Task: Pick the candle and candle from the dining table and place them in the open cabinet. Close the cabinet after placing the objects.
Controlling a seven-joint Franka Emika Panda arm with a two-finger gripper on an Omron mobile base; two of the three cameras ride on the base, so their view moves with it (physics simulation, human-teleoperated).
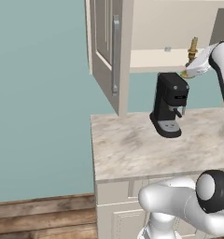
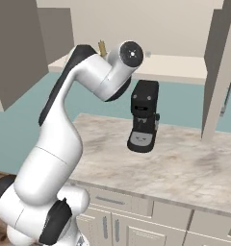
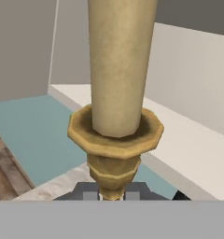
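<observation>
candle (image 3: 118,65) | pale-yellow stub | brass cup, slim stem | hand (image 3: 112,195) clamped

Candle (image 3: 118,65): pale-yellow stub seated in a brass candlestick with a faceted cup, stem narrowing downward; in the hand view it stands along the viewing axis, its stem clamped at the base between the end effector (image 3: 111,195) fingers. From the left base view the candle (image 1: 193,48) is upright at the front edge of the cabinet's cream shelf (image 1: 153,59). Cabinet (image 1: 109,51): taupe-beige recessed-panel door swung open, long silver bar handle (image 1: 115,55) vertical, cream interior exposed.
</observation>
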